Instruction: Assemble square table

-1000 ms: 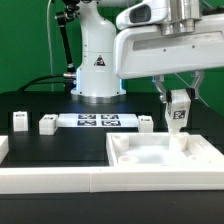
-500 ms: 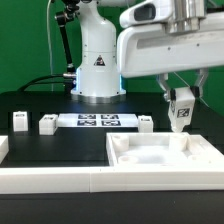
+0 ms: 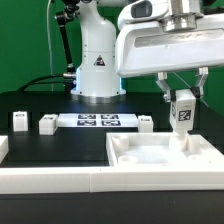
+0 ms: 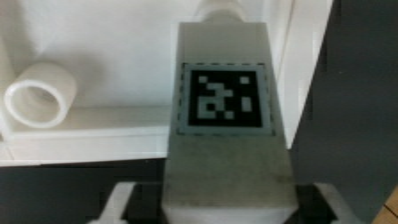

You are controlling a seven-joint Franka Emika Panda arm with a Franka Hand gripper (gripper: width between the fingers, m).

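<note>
The square table top (image 3: 165, 158) is a large white square with a recessed face, lying at the front on the exterior view's right. My gripper (image 3: 181, 100) is shut on a white tagged leg peg (image 3: 181, 113) and holds it upright over the top's far right corner, its lower end at or just above the surface. In the wrist view the leg (image 4: 226, 110) fills the middle, its tag facing the camera, with a round socket (image 4: 36, 103) of the top beside it. Three more leg pegs lie on the black board: (image 3: 19, 121), (image 3: 46, 125), (image 3: 145, 123).
The marker board (image 3: 97, 121) lies flat between the loose pegs. A long white rail (image 3: 50, 178) borders the black board at the front. The robot base (image 3: 97, 60) stands behind the marker board.
The gripper and the held leg have shifted slightly toward the exterior view's right. Nothing else has moved.
</note>
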